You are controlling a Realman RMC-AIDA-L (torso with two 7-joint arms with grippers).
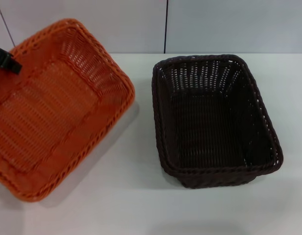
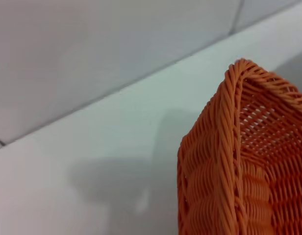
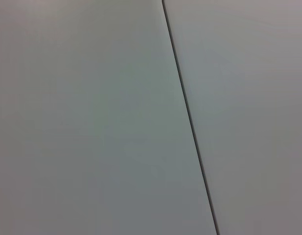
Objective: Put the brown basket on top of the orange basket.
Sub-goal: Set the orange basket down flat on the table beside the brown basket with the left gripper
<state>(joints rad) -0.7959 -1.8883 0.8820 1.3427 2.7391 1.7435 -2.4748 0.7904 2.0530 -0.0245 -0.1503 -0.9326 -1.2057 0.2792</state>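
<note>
The orange basket (image 1: 53, 112) hangs tilted above the left side of the white table, casting a shadow below its right edge. My left gripper (image 1: 6, 59) shows only as a black part at the far left, clamped on the basket's rim. In the left wrist view one corner of the orange basket (image 2: 239, 166) stands clear of the table with its shadow beneath. The brown basket (image 1: 214, 122) rests upright and empty on the table at the right, apart from the orange one. My right gripper appears in no view.
The white table (image 1: 141, 205) runs back to a pale wall with a dark vertical seam (image 1: 165, 24). The right wrist view shows only a plain pale surface with a dark seam (image 3: 190, 117).
</note>
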